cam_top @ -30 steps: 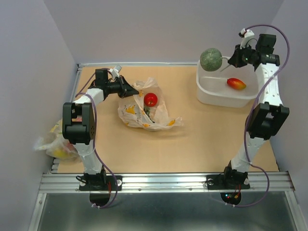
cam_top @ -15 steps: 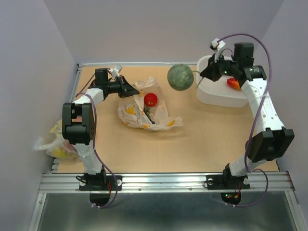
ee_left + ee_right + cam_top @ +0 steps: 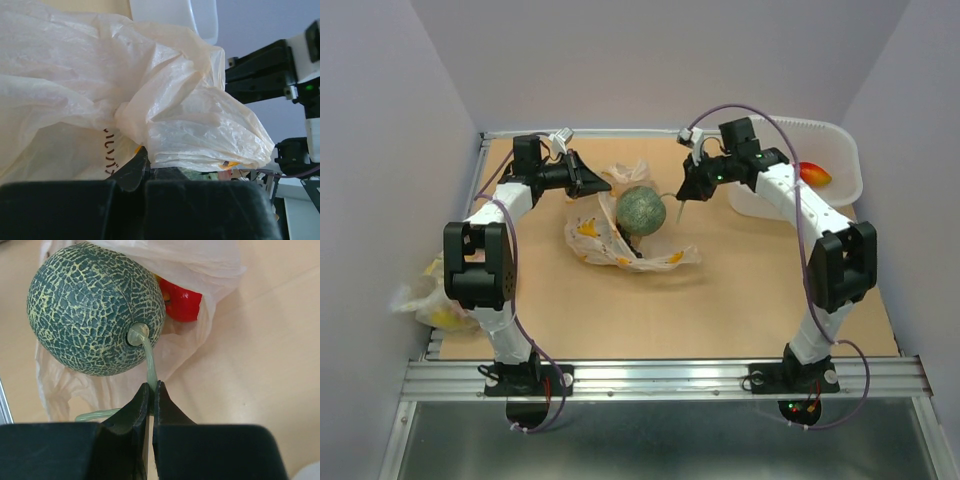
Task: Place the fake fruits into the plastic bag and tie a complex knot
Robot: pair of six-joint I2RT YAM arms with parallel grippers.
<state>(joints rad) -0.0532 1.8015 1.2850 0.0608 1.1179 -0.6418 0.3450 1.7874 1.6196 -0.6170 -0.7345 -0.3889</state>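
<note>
Tan bench carries the plastic bag left of centre, and my left end effector is pinched together on the bag's far rim, holding it up. My right end effector is clamped tight on the pale stem of the melon, which hangs at the bag's opening next to a red fruit in the bag.
</note>
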